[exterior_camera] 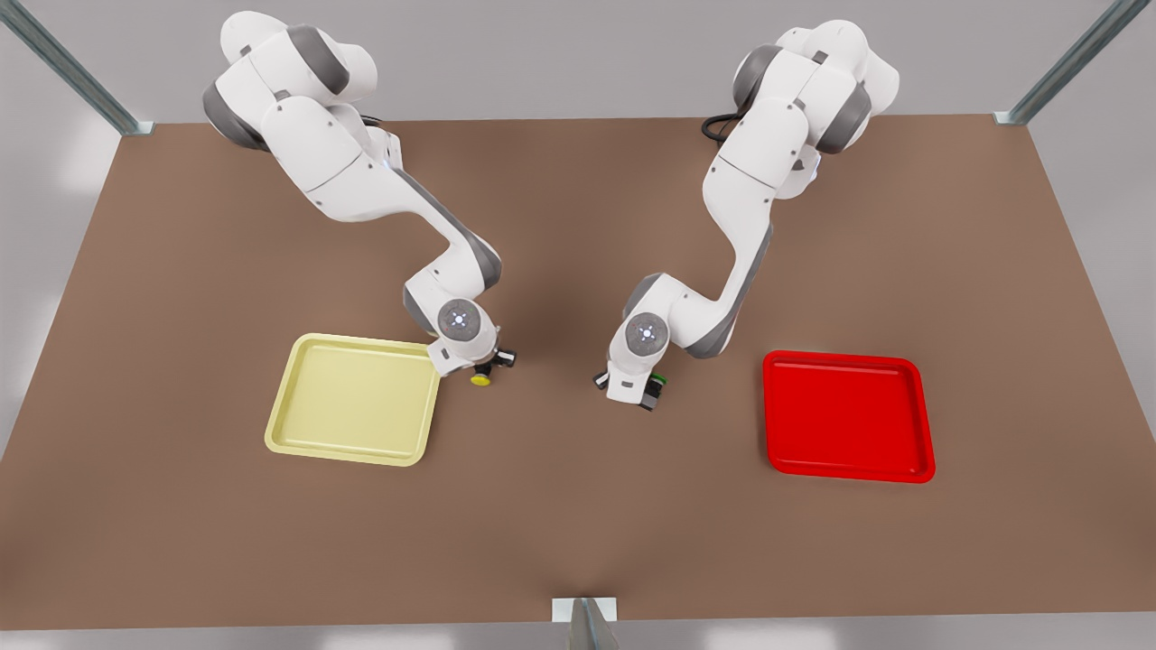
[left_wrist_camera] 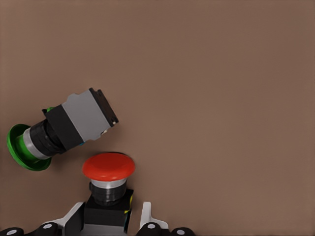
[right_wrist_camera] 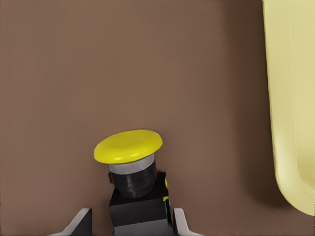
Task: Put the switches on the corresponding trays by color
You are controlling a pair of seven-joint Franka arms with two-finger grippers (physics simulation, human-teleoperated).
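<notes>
A: What was biggest on the table (exterior_camera: 578, 542)?

B: The two trays. The yellow tray (exterior_camera: 357, 399) lay just beside the right gripper (exterior_camera: 476, 368), its near corner almost touching the wrist. The red tray (exterior_camera: 846, 415) sat well apart from the left gripper (exterior_camera: 643, 394), off to the front view's right.

A: And the grippers themselves?

B: Both were low at the table. The right gripper's fingers (right_wrist_camera: 180, 221) stood on either side of the yellow-capped switch (right_wrist_camera: 133, 172), around its dark body. The left gripper's fingers (left_wrist_camera: 146, 216) flanked the red-capped switch (left_wrist_camera: 108, 182) the same way. I judged both pairs still open around their switches.

A: What might have gone wrong?

B: The green-capped switch (left_wrist_camera: 59, 130) lay on its side just beside the red one. A lift or swing toward it could knock it away. Also, each grip would sit low on a small body, so a fast carry might tilt or drop a switch short of its tray.
</notes>
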